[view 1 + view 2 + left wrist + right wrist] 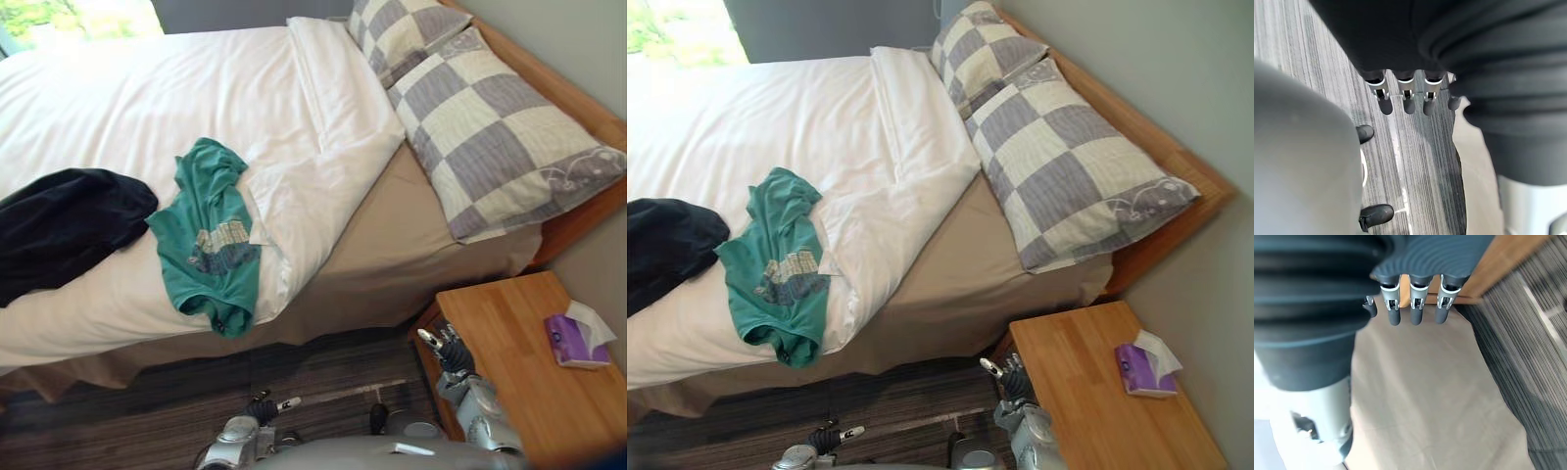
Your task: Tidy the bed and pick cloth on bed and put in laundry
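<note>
Task not yet begun: we find the teal printed T-shirt (208, 245) and the dark navy garment (64, 227) lying on the rumpled white duvet (147, 88), near left of the bed (392, 264); our left hand (1406, 100) and right hand (1416, 313) hang released, grasping nothing.
</note>
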Tool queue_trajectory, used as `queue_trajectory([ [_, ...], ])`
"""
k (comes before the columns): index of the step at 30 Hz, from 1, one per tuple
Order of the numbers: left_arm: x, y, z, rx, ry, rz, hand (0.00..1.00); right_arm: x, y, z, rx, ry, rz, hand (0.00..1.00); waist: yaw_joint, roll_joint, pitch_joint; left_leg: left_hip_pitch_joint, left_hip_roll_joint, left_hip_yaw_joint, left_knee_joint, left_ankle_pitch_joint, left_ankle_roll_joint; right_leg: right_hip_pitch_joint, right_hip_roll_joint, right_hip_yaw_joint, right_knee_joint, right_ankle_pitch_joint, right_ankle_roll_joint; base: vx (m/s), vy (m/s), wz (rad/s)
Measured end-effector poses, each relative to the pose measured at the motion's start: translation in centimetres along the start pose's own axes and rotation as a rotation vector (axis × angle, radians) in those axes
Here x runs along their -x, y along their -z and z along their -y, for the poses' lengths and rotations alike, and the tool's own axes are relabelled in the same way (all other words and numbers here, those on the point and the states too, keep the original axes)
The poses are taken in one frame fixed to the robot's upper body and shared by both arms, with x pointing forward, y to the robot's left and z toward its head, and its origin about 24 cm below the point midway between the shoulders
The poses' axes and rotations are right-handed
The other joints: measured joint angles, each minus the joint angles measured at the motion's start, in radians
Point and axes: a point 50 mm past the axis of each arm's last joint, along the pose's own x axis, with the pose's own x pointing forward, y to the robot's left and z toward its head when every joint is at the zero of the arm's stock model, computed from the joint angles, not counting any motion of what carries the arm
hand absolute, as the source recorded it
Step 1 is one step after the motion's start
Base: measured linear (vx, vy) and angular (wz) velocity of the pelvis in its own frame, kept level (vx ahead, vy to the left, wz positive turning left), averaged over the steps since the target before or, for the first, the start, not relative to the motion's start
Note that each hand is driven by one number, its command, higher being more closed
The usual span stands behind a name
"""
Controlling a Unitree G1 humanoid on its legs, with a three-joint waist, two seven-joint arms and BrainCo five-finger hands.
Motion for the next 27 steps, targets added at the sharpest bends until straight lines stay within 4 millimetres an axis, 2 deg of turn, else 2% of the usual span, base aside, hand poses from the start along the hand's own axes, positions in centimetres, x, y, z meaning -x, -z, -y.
queue_trajectory([
  [1, 0.0, 0.0, 0.0, 0.002, 0.001, 0.004, 0.0, -0.2, -0.6, -0.2, 0.025, -0.007, 0.02, 0.0, 0.002, 0.001, 0.0, 0.001, 0.001, 0.0, 0.0, 0.0, 0.0, -0.001, 0.002, 0.005, 0.004, 0.0, 0.0, 0.04, -0.024, 0.02],
  [3, 0.0, -0.1, 0.0, 0.008, 0.001, 0.013, 0.0, -1.0, -3.3, -1.1, 0.094, -0.04, 0.108, 0.0, 0.007, 0.001, 0.0, 0.011, 0.006, 0.009, -0.003, 0.001, -0.002, 0.0, 0.01, 0.031, 0.01, 0.0, -0.001, 0.01, -0.018, -0.14],
  [4, 0.0, -0.1, -0.1, 0.009, 0.002, 0.018, 0.0, -1.6, -6.0, -1.7, 0.161, -0.064, 0.195, 0.0, 0.008, 0.001, 0.0, 0.015, 0.007, 0.021, -0.005, 0.001, -0.002, -0.001, 0.013, 0.042, 0.01, 0.0, -0.001, -0.02, -0.016, -0.19],
  [7, 0.1, 0.0, -0.3, 0.017, -0.003, 0.017, 0.0, -2.0, -11.8, -2.7, 0.288, -0.103, 0.387, 0.0, 0.006, 0.0, -0.001, 0.015, 0.005, 0.022, -0.009, 0.004, -0.005, -0.007, 0.013, 0.047, 0.013, 0.0, 0.0, -0.04, -0.012, -0.08],
  [10, 0.1, 0.1, -0.5, 0.015, -0.004, 0.01, 0.0, -1.7, -16.4, -4.3, 0.428, -0.17, 0.528, 0.0, 0.007, -0.004, -0.003, 0.009, 0.005, 0.022, -0.014, 0.009, -0.005, -0.014, 0.013, 0.048, 0.015, 0.0, 0.0, -0.04, -0.015, 0.0],
  [13, 0.1, 0.2, -0.5, 0.015, 0.011, 0.003, 0.0, -1.3, -18.8, -6.3, 0.537, -0.242, 0.615, 0.0, 0.01, -0.004, -0.002, 0.0, 0.005, 0.021, -0.014, 0.013, -0.004, -0.021, 0.011, 0.045, 0.016, 0.0, 0.0, -0.01, -0.011, 0.03],
  [17, 0.0, 0.0, -0.7, 0.015, 0.011, -0.001, 0.0, -1.1, -20.9, -7.9, 0.61, -0.266, 0.692, 0.0, 0.012, -0.007, 0.009, -0.05, -0.001, 0.017, 0.001, 0.021, 0.002, -0.068, -0.003, 0.04, 0.033, 0.002, -0.001, 0.0, 0.002, 0.1],
  [20, -0.2, -1.3, -0.9, 0.027, 0.008, 0.032, 0.0, -0.6, -23.4, -9.5, 0.711, -0.252, 0.816, 0.0, 0.014, -0.006, 0.069, -0.118, -0.007, -0.005, 0.101, -0.015, 0.017, -0.089, -0.021, 0.036, 0.052, 0.003, -0.001, -0.05, 0.001, 0.17],
  [22, -0.4, -3.0, -0.7, 0.049, 0.018, 0.082, 0.0, 0.3, -26.2, -10.4, 0.851, -0.196, 0.959, 0.0, 0.035, 0.022, 0.129, -0.202, -0.006, -0.015, 0.213, -0.064, 0.03, -0.128, -0.029, 0.037, 0.075, 0.003, -0.001, -0.1, 0.013, 0.1],
  [26, -0.5, -5.0, -0.7, 0.066, 0.023, 0.141, 0.0, 1.5, -29.6, -11.5, 0.967, -0.1, 1.119, 0.0, 0.042, 0.057, 0.216, -0.29, -0.018, -0.035, 0.269, -0.074, 0.047, -0.194, -0.05, 0.027, 0.105, 0.005, 0.002, -0.1, 0.053, 0.18],
  [27, -0.5, -5.1, -0.7, 0.07, 0.024, 0.144, 0.0, 1.6, -29.8, -11.6, 0.978, -0.093, 1.13, 0.0, 0.045, 0.059, 0.223, -0.298, -0.021, -0.037, 0.27, -0.072, 0.049, -0.2, -0.052, 0.024, 0.108, 0.005, 0.002, -0.04, 0.061, 0.16],
])
